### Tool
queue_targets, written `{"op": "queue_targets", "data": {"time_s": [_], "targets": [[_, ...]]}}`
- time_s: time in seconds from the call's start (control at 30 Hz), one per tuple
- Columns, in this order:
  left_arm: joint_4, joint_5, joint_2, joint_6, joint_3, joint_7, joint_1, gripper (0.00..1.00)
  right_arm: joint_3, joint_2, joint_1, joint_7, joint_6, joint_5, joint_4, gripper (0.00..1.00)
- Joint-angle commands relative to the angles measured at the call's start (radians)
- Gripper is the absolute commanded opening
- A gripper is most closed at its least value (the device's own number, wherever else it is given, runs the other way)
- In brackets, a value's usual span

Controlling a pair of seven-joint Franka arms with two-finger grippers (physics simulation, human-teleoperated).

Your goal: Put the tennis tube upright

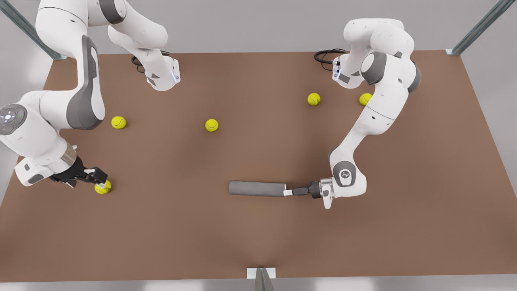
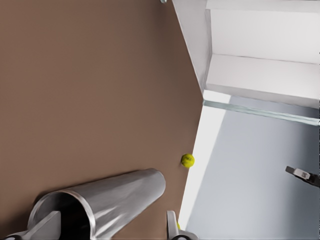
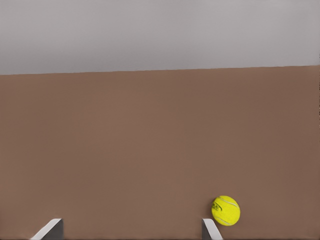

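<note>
On the brown table (image 1: 258, 242), the tennis tube (image 1: 257, 188) lies flat near the middle, nothing stood up yet: the left gripper (image 1: 287, 192) is open at its rim, while the right gripper (image 1: 99, 178), fingers spread, waits beside a tennis ball (image 1: 103, 187).

No readable text — no labels, brands, numbers; nothing legible.

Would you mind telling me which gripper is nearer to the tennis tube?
The left gripper: it is at the tube's rim end, one finger inside the opening. The right gripper is far off, beside a ball.
</note>
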Motion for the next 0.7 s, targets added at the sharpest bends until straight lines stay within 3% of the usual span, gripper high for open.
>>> {"op": "queue_targets", "data": {"time_s": [0.0, 0.2, 0.67], "targets": [[0.000, -0.003, 0.000, -0.002, 0.000, 0.000, 0.000, 1.00, -0.001, 0.000, 0.001, 0.000, -0.005, 0.001, 0.000, 1.00], [-0.014, -0.003, -0.003, -0.003, 0.000, 0.000, -0.002, 1.00, 0.034, -0.017, 0.022, -0.002, -0.303, 0.002, 0.012, 1.00], [-0.018, -0.055, -0.002, 0.021, -0.012, 0.000, -0.060, 1.00, 0.043, 0.023, 0.013, -0.002, -0.148, -0.001, 0.052, 1.00]]}}
